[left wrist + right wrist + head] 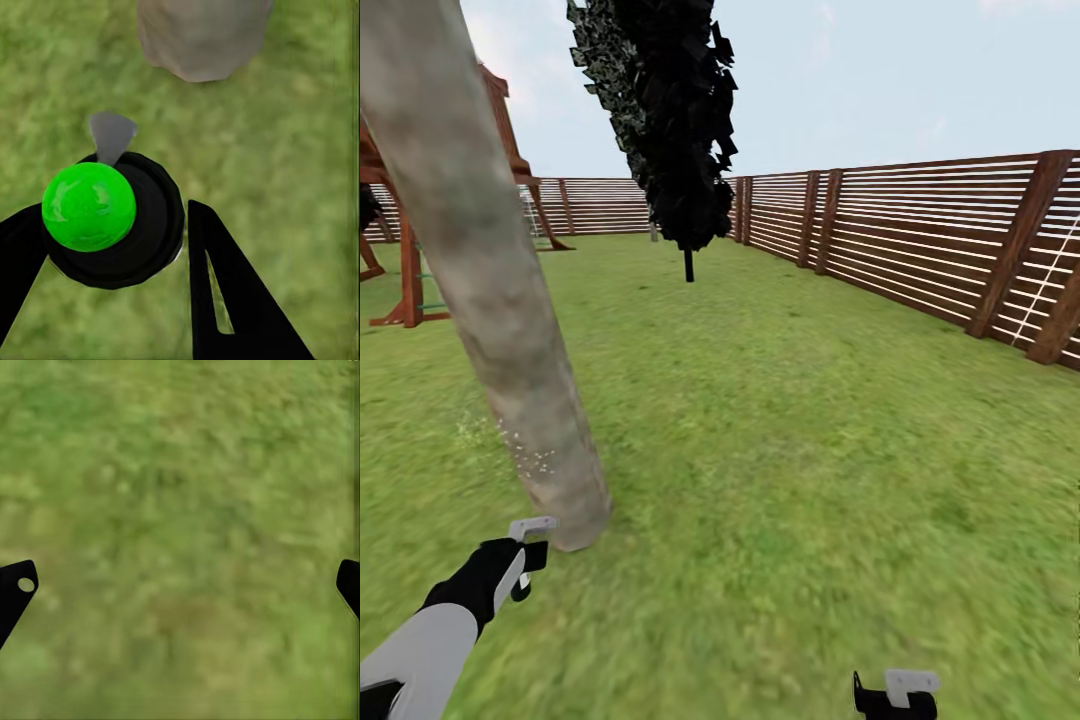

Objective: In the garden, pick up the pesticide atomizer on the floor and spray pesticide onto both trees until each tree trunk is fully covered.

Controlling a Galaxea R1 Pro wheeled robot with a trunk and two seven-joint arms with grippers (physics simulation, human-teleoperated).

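A thick, leaning grey-tan tree trunk (490, 300) rises from the lawn at the left, and its base (202, 34) also shows in the left wrist view. My left gripper (530, 545) hovers just beside that base, low over the grass. It is shut on the pesticide atomizer (112, 225), seen end-on as a black round body with a bright green ball and a grey nozzle (111, 135) aimed at the trunk. Whitish specks (525, 458) dot the trunk's lower side. My right gripper (897, 692) hangs open over bare grass, its fingertips (16, 589) far apart.
A near-black cypress (670, 120) stands behind on the lawn. A brown slatted fence (920, 240) runs along the right and the back. A red-brown wooden play frame (410, 260) stands at the far left. Open grass (810, 450) stretches to the right of the trunk.
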